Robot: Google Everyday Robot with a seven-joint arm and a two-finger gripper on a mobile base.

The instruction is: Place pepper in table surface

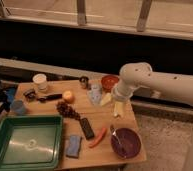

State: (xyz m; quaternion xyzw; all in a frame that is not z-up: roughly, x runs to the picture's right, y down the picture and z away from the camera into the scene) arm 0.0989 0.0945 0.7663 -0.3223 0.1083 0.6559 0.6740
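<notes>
The orange-red pepper (pixel 98 137) lies on the light wooden table surface (pixel 97 116) near the front edge, between the black remote (pixel 86 128) and the purple bowl (pixel 126 142). The white arm (pixel 160 87) reaches in from the right. Its gripper (pixel 115 97) hangs over the table's right part by the pale yellow banana (pixel 117 108), well behind the pepper and apart from it.
A green tray (pixel 26 141) fills the front left. A blue sponge (pixel 74 146), grapes (pixel 66 108), an orange fruit (pixel 68 96), a white cup (pixel 40 82), a blue cup (pixel 18 107), an orange bowl (pixel 109 82) and a clear bottle (pixel 95 93) also stand on the table.
</notes>
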